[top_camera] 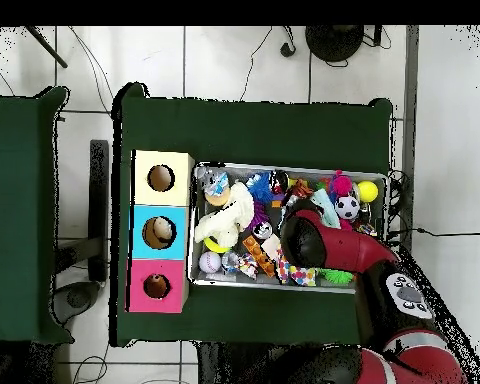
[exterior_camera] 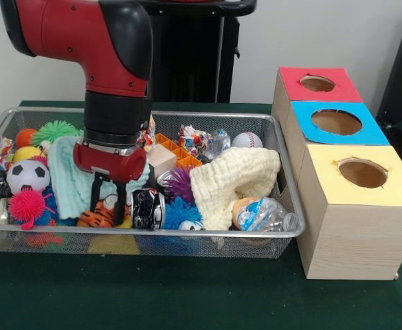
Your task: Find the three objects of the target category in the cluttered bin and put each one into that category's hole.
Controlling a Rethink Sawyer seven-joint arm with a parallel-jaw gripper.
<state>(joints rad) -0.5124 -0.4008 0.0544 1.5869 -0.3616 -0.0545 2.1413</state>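
Observation:
My gripper (exterior_camera: 107, 208) reaches down into the left half of the wire bin (exterior_camera: 187, 236). Its two dark fingers (exterior_camera: 120, 206) stand open on either side of an orange tiger-striped toy (exterior_camera: 94, 218), beside a mint cloth (exterior_camera: 69, 180). A crushed black can (exterior_camera: 148, 208) lies just right of it. Also in the bin are a soccer ball (exterior_camera: 27, 175), a pink spiky ball (exterior_camera: 27, 205), a purple spiky ball (exterior_camera: 181, 183), a blue spiky ball (exterior_camera: 182, 211), a baseball (exterior_camera: 247, 140), a cream knitted cloth (exterior_camera: 235, 177) and a plastic bottle (exterior_camera: 268, 214). In the overhead view the arm (top_camera: 319, 238) hides the gripper.
Three wooden boxes stand beside the bin, each with a round hole: red (exterior_camera: 317, 84), blue (exterior_camera: 336, 122) and yellow (exterior_camera: 363, 173). From above they show as yellow (top_camera: 161, 178), blue (top_camera: 159, 232) and red (top_camera: 157, 286). Green cloth covers the table (exterior_camera: 187, 295).

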